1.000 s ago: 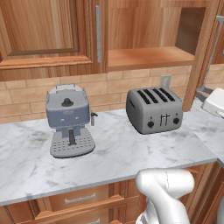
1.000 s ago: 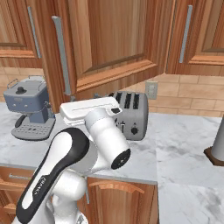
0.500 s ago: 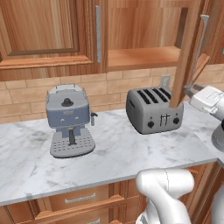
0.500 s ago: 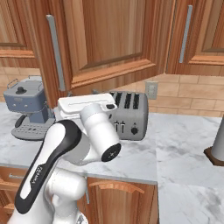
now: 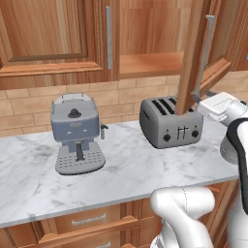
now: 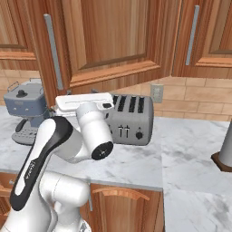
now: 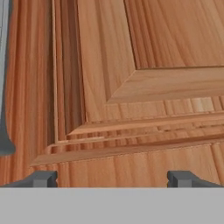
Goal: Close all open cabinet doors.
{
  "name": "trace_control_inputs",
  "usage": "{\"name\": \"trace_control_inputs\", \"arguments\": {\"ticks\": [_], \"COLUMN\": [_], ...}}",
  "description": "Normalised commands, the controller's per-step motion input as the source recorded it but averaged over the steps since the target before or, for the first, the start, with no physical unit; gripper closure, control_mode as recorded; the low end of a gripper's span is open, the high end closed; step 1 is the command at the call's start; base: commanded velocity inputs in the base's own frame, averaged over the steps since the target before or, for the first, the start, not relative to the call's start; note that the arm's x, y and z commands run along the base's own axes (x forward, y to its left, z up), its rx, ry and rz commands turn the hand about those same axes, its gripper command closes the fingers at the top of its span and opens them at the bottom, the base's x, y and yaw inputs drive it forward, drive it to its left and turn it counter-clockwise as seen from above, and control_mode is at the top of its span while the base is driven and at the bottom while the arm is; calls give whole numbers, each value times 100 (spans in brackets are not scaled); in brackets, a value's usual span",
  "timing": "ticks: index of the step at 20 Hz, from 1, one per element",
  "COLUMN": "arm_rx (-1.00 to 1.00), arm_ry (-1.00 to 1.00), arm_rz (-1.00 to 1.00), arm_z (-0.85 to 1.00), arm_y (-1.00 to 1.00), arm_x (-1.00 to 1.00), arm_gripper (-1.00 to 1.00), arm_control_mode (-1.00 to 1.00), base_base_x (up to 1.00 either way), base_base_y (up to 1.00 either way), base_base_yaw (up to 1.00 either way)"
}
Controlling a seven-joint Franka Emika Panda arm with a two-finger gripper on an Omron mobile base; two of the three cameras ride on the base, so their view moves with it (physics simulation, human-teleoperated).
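Swinging inward over the last second, the open cabinet door [image 5: 193, 58] had come from the far right edge of the left base view to stand edge-on above the toaster [image 5: 170, 122], with the hand following behind it. Its shelf opening [image 5: 150, 63] was not yet covered, so I judged the closing about half done. The gripper [image 7: 113, 178] faced the door's lower frame rail at close range, fingertips [image 7: 43, 178] spread wide and clamped on nothing; it seemed placed to push flat on the wood, not to pull. The silver bar handle [image 7: 3, 78] ran along the hand view's left edge. On the marble counter [image 5: 29, 174], a coffee machine [image 5: 76, 131] sat left of the toaster, clear of the door's sweep.
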Motion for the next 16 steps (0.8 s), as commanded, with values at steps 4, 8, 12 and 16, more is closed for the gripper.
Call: {"name": "trace_control_inputs", "arguments": {"ticks": [4,8,12,16], "arm_rx": [-1,-1,-1,-1], "arm_ry": [0,0,0,0], "arm_rz": [-10,-10,-11,-13], "arm_z": [9,6,8,14], "arm_y": [25,22,21,24], "arm_x": [22,28,31,29], "arm_gripper": [-100,-100,-100,-100], "arm_control_mode": [-100,-100,-100,-100], "base_base_x": [0,0,0,0], "base_base_y": [0,0,0,0], "base_base_yaw": [0,0,0,0]}}
